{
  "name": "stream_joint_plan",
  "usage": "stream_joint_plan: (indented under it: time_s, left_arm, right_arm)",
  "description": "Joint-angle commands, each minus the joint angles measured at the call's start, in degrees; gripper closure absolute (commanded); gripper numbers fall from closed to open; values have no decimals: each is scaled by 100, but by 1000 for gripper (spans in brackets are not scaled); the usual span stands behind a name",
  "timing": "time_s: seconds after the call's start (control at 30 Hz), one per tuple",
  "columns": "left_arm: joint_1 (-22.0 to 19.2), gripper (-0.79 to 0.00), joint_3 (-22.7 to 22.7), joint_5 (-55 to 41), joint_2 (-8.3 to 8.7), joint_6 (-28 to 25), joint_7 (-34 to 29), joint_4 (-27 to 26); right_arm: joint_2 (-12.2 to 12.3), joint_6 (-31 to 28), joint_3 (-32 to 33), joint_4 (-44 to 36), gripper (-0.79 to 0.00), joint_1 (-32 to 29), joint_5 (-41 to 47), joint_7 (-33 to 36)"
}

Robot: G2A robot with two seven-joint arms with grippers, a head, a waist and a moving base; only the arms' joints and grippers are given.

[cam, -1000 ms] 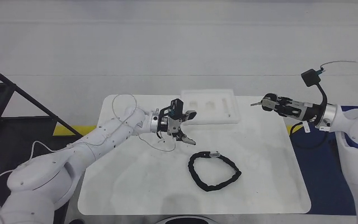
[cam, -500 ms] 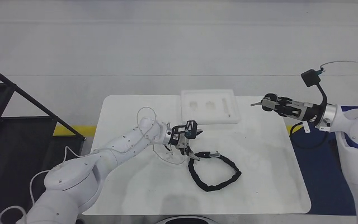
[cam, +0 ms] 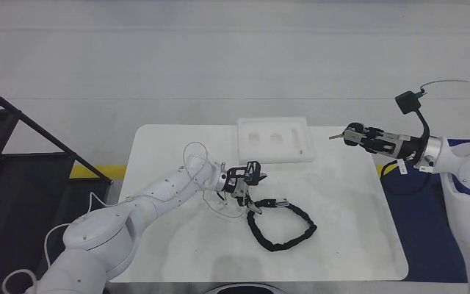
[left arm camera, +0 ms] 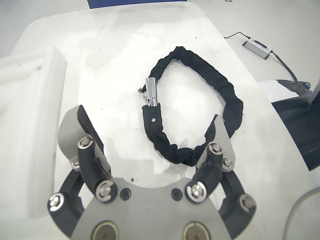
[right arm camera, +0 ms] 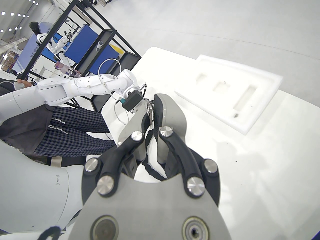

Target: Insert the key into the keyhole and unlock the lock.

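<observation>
A black fabric-sleeved chain lock (cam: 302,237) lies in a loop on the white table (cam: 352,220). Its silver lock cylinder (left arm camera: 151,91) rests flat at the loop's upper left. My left gripper (cam: 253,197) hovers open at the loop's left end. In the left wrist view the gripper (left arm camera: 150,128) straddles the near stretch of the chain (left arm camera: 232,101), one finger (left arm camera: 217,136) overlapping the sleeve. My right gripper (cam: 351,135) hangs above the table's far right corner, shut on a small metal key (cam: 335,136) that sticks out toward the left. The key's metal (right arm camera: 150,109) shows between the pressed pads.
A white foam tray (cam: 275,138) with shallow cut-outs sits at the table's far edge, just behind the left gripper; the tray (right arm camera: 230,88) also lies ahead of the right gripper. A black frame stands off the table's left side. Bare tabletop lies right of the chain.
My left arm came mostly straight down from beside the foam tray, ending low at the chain's left end, jaws still open. The right arm and key stayed put.
</observation>
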Motion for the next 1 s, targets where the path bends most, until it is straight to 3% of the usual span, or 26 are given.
stream_joint_plan:
  time_s: [0.0,0.4,0.77,0.87,0.97]
  left_arm:
    - [0,-785,0,0,0,0,0,0]
    - [581,-785,-303,-118,-50,1085,-207,-553]
    - [722,-785,-475,-106,-280,1403,-797,-424]
    - [734,-653,-475,8,-353,1474,-961,-376]
    - [752,-603,-478,82,-420,1452,-1004,-314]
  right_arm:
    - [0,0,0,0,0,0,0,0]
    - [0,0,0,0,0,0,0,0]
    - [0,0,0,0,0,0,0,0]
    - [0,0,0,0,0,0,0,0]
    - [0,0,0,0,0,0,0,0]
